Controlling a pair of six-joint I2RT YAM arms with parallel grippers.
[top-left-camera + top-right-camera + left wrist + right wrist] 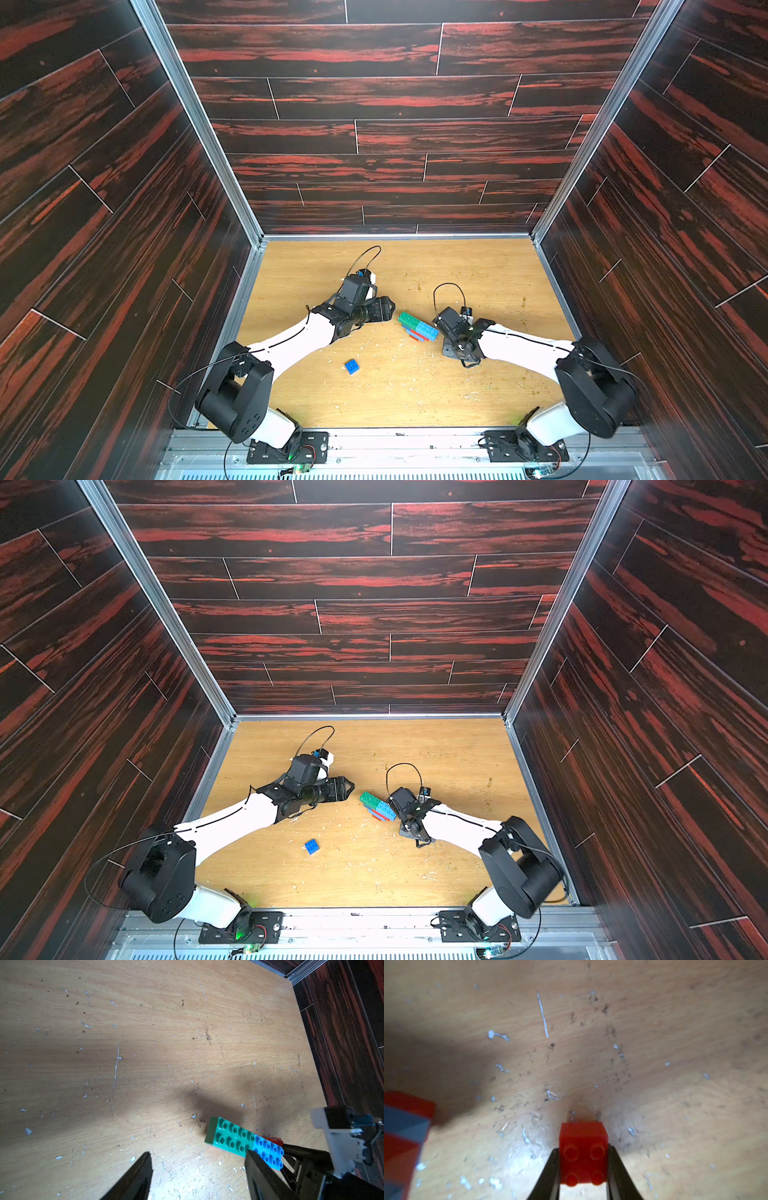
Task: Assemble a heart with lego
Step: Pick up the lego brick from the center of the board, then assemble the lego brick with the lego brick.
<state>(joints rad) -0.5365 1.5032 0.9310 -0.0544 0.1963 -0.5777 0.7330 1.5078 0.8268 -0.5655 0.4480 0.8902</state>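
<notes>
dark-blue square (pixel 351 366) loose on worktop (pixel 478 386) | left claw (pixel 388 309) released, empty, just beside heart (pixel 417 328) mid-worktop | right claw (pixel 583 1167) clenched on red square (pixel 583 1147), at heart's far end | advice: lift clear, line studs up squarely, press straight down
</notes>
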